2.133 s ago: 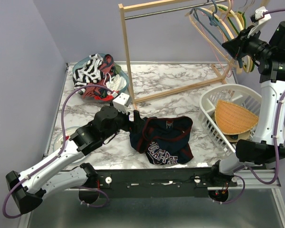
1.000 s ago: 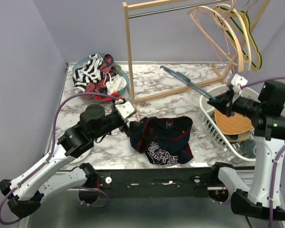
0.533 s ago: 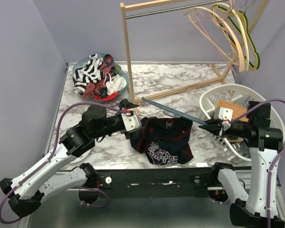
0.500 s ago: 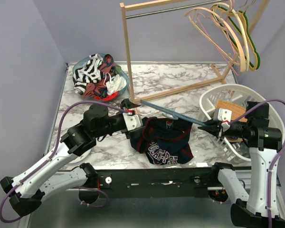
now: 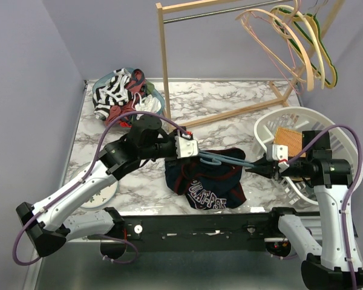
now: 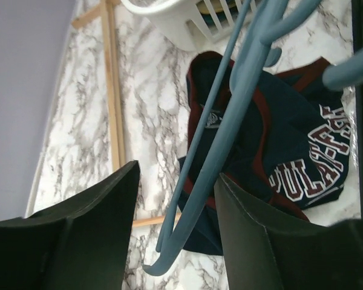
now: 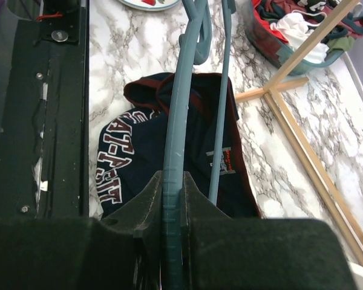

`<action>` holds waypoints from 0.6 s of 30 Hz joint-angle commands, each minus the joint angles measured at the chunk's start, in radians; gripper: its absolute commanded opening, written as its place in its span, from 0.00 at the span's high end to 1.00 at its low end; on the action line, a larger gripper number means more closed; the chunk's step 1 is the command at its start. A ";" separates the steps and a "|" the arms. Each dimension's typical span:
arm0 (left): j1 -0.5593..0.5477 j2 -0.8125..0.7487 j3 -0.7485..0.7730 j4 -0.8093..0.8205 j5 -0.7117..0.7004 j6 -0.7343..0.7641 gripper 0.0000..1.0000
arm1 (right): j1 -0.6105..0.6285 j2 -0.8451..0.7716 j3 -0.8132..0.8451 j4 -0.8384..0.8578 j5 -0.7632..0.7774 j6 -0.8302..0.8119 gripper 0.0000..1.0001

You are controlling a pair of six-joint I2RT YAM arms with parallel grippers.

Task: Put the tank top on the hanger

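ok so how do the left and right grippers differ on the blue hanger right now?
The right gripper is clamped shut on one end of the hanger. The left gripper has its jaws apart, straddling the bars with gaps. Right is by the white basket, left near the hook. Both are above the tank top.

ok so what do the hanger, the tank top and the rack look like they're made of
Hanger: probably plastic, smooth matte grey-blue, one even colour throughout.
Tank top: soft fabric, likely a sports knit; it lies in limp folds.
Rack: unpainted pale wood, square bars.
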 commanded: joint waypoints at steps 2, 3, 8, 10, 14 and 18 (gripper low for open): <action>0.003 0.021 -0.001 -0.078 0.083 0.023 0.49 | 0.010 0.028 -0.027 -0.188 -0.068 -0.029 0.99; 0.001 0.019 -0.015 -0.064 0.100 0.018 0.52 | 0.012 0.040 -0.030 -0.188 -0.068 -0.029 0.99; 0.003 0.044 -0.016 -0.055 0.132 0.000 0.76 | 0.029 0.083 -0.045 -0.188 -0.085 -0.037 0.99; 0.003 0.056 -0.012 -0.044 0.149 -0.038 1.00 | 0.036 0.109 -0.045 -0.185 -0.085 -0.032 0.97; 0.003 0.070 -0.025 -0.020 0.200 -0.136 1.00 | 0.070 0.149 -0.026 -0.127 -0.049 0.053 0.81; 0.003 0.113 -0.032 0.013 0.210 -0.259 1.00 | 0.168 0.177 0.005 -0.024 0.037 0.199 0.64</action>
